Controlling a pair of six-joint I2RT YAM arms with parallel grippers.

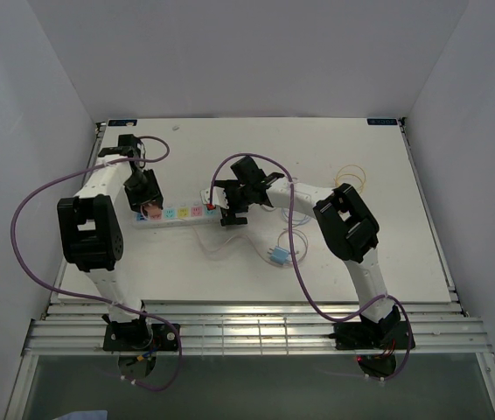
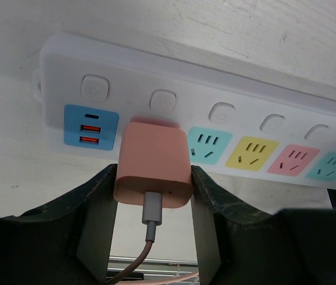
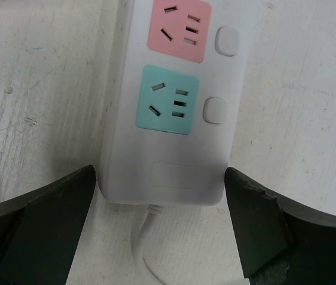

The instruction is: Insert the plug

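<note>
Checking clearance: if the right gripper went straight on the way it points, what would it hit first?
Likely the power strip, its cord end below the teal socket, which sits between the open fingers of the right gripper. Depth is unclear.

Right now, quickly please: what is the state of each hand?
Left hand: closed on the pink plug.
Right hand: open, straddling the power strip at its cord end; contact cannot be told.

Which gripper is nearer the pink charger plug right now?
Left. Left gripper is closed on the pink charger plug at the power strip; right gripper straddles the strip's cord end, jaws open.
</note>
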